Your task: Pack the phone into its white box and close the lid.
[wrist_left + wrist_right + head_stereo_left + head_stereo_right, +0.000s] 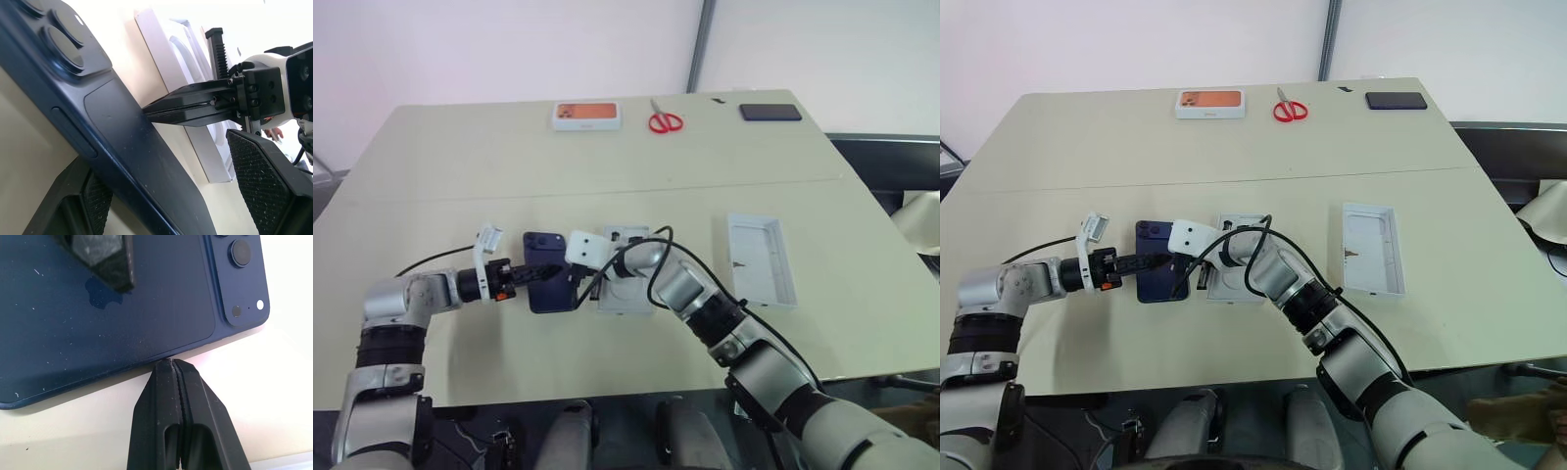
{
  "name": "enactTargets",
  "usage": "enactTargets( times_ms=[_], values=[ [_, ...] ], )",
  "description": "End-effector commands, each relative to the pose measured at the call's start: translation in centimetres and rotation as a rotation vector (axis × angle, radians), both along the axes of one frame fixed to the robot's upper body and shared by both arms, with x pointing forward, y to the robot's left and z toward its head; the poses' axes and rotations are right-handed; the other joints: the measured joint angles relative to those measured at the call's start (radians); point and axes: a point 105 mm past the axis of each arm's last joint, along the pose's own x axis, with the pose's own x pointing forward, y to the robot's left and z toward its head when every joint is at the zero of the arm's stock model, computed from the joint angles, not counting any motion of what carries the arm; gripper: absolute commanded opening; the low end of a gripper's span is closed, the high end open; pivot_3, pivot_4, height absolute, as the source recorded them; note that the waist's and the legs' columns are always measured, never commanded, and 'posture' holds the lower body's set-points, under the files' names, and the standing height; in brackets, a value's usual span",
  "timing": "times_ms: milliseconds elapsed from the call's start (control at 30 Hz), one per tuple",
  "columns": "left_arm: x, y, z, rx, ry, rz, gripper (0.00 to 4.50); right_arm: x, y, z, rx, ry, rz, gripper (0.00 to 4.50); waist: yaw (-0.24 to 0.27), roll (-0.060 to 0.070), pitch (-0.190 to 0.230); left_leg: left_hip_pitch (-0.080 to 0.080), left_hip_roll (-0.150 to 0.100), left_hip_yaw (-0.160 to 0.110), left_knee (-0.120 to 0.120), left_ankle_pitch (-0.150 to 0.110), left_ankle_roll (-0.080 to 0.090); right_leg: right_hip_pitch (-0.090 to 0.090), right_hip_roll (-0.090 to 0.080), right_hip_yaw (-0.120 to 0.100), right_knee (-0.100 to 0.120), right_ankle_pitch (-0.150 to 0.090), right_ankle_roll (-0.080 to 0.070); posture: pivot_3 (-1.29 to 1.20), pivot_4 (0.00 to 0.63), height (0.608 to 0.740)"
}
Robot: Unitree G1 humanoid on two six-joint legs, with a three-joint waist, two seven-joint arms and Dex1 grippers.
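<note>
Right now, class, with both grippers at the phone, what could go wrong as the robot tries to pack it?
1. The left gripper stands open around the phone, one finger over its back, one under its edge; a poor close could let it slip.
2. The right gripper is shut, its tip against the phone's edge; pushing might slide the phone off course.
3. The white box lies right beside the phone, so a nudge could shift it.

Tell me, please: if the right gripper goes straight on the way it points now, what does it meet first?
Most likely the phone: the right gripper, jaws shut, already points at its long edge, seemingly touching it.
</note>
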Motion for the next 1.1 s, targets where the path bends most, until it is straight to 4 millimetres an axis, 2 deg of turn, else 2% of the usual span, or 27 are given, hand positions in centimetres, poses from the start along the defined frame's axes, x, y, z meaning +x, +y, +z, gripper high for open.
enactTargets(
  times_ms=[33,267,533,633,733,1100],
  values=[
    [0.2,0.8,1.2,-0.047,-0.038,0.022,3.61,-0.3,0.3,-0.1,-0.005,-0.001,0.016,0.04,0.000,0.000,0.000,0.000,0.000,0.000,0.000,0.000,0.000,0.000,0.000,0.000,0.000,0.000,0.000,0.00,0.150,0.740],
    [-0.2,0.7,0.9,-0.089,-0.012,0.023,3.61,-0.3,0.2,-0.1,-0.009,0.001,0.017,0.04,0.000,0.000,0.000,0.000,0.000,0.000,0.000,0.000,0.000,0.000,0.000,0.000,0.000,0.000,0.000,0.00,0.150,0.740],
    [-0.7,1.4,0.8,-0.088,0.013,0.033,3.61,-0.4,0.2,-0.2,-0.012,0.000,0.020,0.04,0.000,0.000,0.000,0.000,0.000,0.000,0.000,0.000,0.000,0.000,0.000,0.000,0.000,0.000,0.000,0.00,0.150,0.740],
    [-0.6,1.8,0.8,-0.095,0.017,0.051,2.80,-0.4,0.3,-0.2,-0.013,-0.003,0.022,0.00,0.000,0.000,0.000,0.000,0.000,0.000,0.000,0.000,0.000,0.000,0.000,0.000,0.000,0.000,0.000,0.00,0.150,0.740],
    [-0.8,1.8,0.8,-0.096,0.022,0.051,1.33,-0.4,0.3,-0.1,-0.011,-0.002,0.021,0.00,0.000,0.000,0.000,0.000,0.000,0.000,0.000,0.000,0.000,0.000,0.000,0.000,0.000,0.000,0.000,0.00,0.150,0.740],
    [-1.2,1.6,0.0,-0.117,0.073,0.060,1.33,-0.3,0.2,-0.1,-0.011,-0.006,0.016,0.00,0.000,0.000,0.000,0.000,0.000,0.000,0.000,0.000,0.000,0.000,0.000,0.000,0.000,0.000,0.000,0.00,0.150,0.740]
  ],
)
